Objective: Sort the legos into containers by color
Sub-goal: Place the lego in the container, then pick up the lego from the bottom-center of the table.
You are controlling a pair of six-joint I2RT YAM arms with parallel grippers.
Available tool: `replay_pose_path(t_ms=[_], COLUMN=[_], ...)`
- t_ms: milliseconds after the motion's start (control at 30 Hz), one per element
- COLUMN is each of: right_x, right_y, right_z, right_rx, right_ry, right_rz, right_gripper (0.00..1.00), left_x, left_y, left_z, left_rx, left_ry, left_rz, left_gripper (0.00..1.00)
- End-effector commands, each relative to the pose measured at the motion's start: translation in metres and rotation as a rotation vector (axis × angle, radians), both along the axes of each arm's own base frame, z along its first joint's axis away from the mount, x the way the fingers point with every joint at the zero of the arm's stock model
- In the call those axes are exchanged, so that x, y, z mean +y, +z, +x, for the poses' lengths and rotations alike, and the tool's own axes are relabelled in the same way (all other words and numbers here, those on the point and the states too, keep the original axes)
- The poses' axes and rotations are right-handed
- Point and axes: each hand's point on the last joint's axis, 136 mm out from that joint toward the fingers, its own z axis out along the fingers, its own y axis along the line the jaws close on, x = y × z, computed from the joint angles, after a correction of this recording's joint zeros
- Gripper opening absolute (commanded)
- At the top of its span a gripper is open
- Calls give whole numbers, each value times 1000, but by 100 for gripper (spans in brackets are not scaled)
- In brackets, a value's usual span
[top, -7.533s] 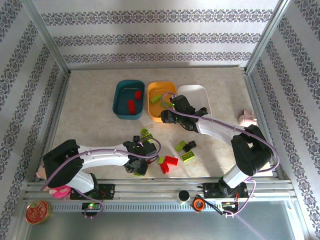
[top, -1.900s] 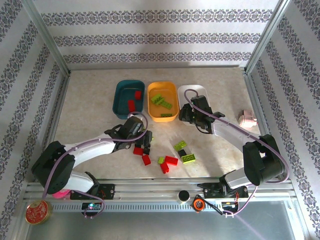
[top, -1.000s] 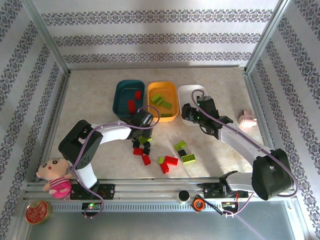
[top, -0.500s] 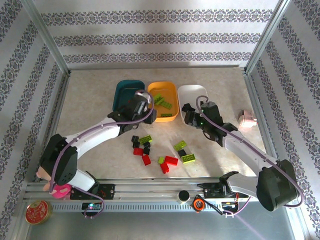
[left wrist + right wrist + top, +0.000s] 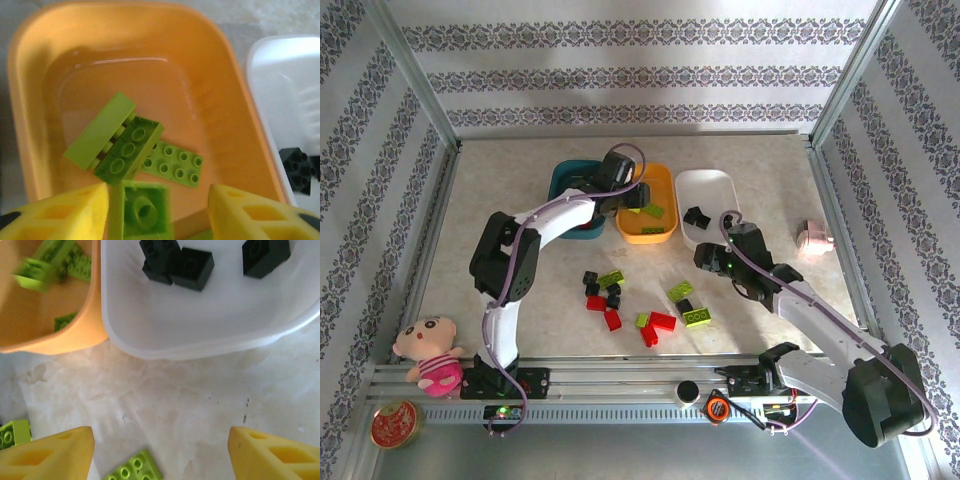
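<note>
Left wrist shows the left gripper (image 5: 157, 192) spread-jawed, a blurred lime lego (image 5: 145, 212) seemingly loose between. The right gripper (image 5: 161, 435) gapes empty.

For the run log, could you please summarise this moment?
left gripper: open over orange-yellow plastic tray, lime green brick between fingers | right gripper: open near white plastic tray
</note>
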Motion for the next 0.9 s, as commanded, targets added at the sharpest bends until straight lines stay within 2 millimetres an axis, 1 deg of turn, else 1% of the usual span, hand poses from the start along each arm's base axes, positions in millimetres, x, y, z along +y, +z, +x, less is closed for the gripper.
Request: replay_pose_path(t_ms=[0, 100, 133, 167, 233, 300, 367, 467, 533, 567, 600, 633, 667, 700, 867], right_x=[10, 23, 27, 31, 37, 44, 47, 51, 56, 58, 61, 62, 64, 64, 67], right_y=[-10, -13, -14, -17, -24, -34, -42, -49, -49, -49, -48, -49, -51, -53, -65], right_z=[-19, -27, -30, -33, -38, -44, -47, -46, -43, -41, -39, -39, -39, -38, -39], right_rx=[54, 70, 80, 95, 131, 168, 193, 206, 196, 187, 183, 187, 195, 206, 244], right_ry=[58, 131, 156, 184, 226, 276, 304, 316, 324, 332, 345, 358, 369, 373, 420], right_rz=[23, 25, 18, 3, -40, -95, -156, -227, -242, -258, -276, -293, -311, -333, -403], right_gripper=[72, 74, 74, 75, 75, 75, 78, 80, 80, 80, 81, 85, 96, 98, 98], left_x=[-6, -11, -11, -12, -10, -6, 2, 16, 27, 35, 40, 44, 50, 55, 71], left_y=[29, 52, 60, 72, 85, 96, 99, 95, 88, 79, 74, 71, 66, 62, 54], left_z=[5, -3, -7, -14, -30, -52, -73, -106, -125, -135, -144, -150, -157, -162, -178], left_rx=[-15, -44, -56, -76, -96, -119, -134, -149, -144, -132, -126, -122, -110, -104, -99], left_ry=[-13, -31, -34, -43, -52, -59, -54, -46, -30, -18, -14, -6, 2, 10, 36], left_rz=[-65, -134, -157, -190, -245, -296, -326, -360, -364, -357, -356, -352, -342, -332, -293], left_gripper=[68, 75, 80, 86, 99, 100, 100, 100, 100, 100, 100, 100, 100, 100, 100])
